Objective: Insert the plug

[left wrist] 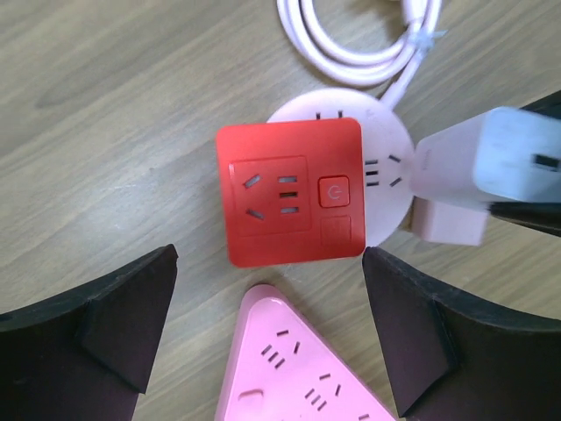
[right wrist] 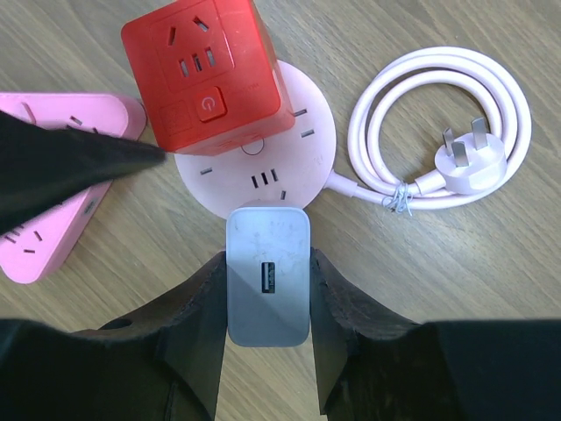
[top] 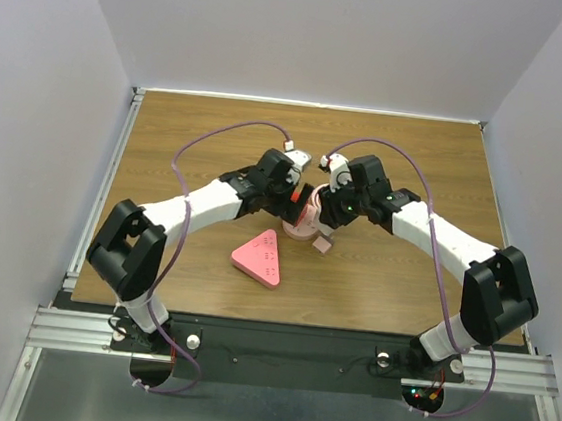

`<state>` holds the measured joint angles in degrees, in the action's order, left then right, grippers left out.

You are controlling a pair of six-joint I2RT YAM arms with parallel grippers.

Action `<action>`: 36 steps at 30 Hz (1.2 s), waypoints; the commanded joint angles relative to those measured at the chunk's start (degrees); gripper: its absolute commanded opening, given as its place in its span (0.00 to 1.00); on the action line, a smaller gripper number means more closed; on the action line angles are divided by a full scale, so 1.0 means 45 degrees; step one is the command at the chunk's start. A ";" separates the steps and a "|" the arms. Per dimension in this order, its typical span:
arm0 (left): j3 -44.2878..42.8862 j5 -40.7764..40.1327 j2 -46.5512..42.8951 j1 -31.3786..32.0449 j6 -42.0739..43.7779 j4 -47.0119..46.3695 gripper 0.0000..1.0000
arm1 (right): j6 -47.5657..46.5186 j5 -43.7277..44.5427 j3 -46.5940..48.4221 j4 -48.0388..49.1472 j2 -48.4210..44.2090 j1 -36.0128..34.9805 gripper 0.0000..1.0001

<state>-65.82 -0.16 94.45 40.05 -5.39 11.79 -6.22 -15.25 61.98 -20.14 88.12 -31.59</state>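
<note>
Right arm holds charger at the socket hub as left pincer stands open over the red cube

Seen from the right wrist, the right gripper (right wrist: pixel 267 281) is clamped on the grey USB charger (right wrist: pixel 268 276) at the 6 o'clock edge of the round pink hub (right wrist: pixel 302 167). The red cube adapter (right wrist: pixel 206 74) sits on the hub toward 11 o'clock. The left gripper (left wrist: pixel 267 263) hovers above the cube with its jaws spread wide, holding nothing. The hub's coiled cord (right wrist: pixel 359 132) lies at 3 o'clock and a pink triangular strip (right wrist: pixel 79 114) at 9 o'clock. The cube looks seated. The pictures do not show whether the charger's prongs are in a socket, so pressing it home and letting go probably remain.
</note>
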 commanded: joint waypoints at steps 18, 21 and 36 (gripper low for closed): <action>0.0584 0.4080 -0.2591 -0.2376 -0.0873 -0.1625 0.99 | -0.0923 -0.0675 0.0525 0.1214 0.0516 -0.0537 0.00; 0.0604 0.4079 -0.2533 -0.2572 -0.0971 -0.1547 0.99 | -0.1040 -0.0481 0.0544 0.1272 0.0536 -0.0557 0.00; 0.0721 0.4528 -0.2592 -0.2787 -0.0912 -0.1585 0.99 | -0.1645 0.0008 0.0700 0.1468 0.1043 -0.0596 0.00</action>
<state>-63.33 18.79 85.25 27.66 -9.56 6.20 -11.84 -16.49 62.33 -15.97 91.70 -33.85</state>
